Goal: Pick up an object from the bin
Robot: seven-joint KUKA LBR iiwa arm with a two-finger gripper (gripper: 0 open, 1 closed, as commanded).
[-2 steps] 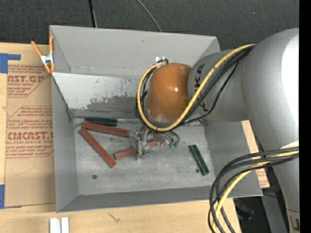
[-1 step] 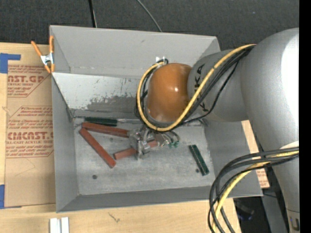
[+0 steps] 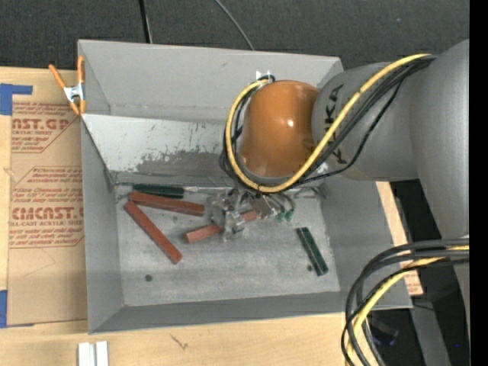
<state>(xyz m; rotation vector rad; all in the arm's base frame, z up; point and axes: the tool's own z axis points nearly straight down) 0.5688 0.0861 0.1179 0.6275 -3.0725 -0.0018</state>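
One short red-brown stick point(image 3: 203, 235) lies beside the low gripper point(image 3: 233, 219) in the bin point(image 3: 103, 280); nothing lifted yet, grip impossible to tell.

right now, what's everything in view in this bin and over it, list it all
bin: one, grey metal, middle of the view
long sticks: two, red-brown, left part of the floor; one lies across near the back, the other slants toward the front
short stick: one, red-brown, mid-floor, its right end at the gripper
dark sticks: two, dark green; one along the foot of the back wall at left, the other at front right
small bit: one, green, just right of the gripper, kind unclear
arm: one, grey, reaching in from the right
orange cover: one, on the wrist, ringed by yellow-black cables
gripper: one, metal, down at the short stick's right end
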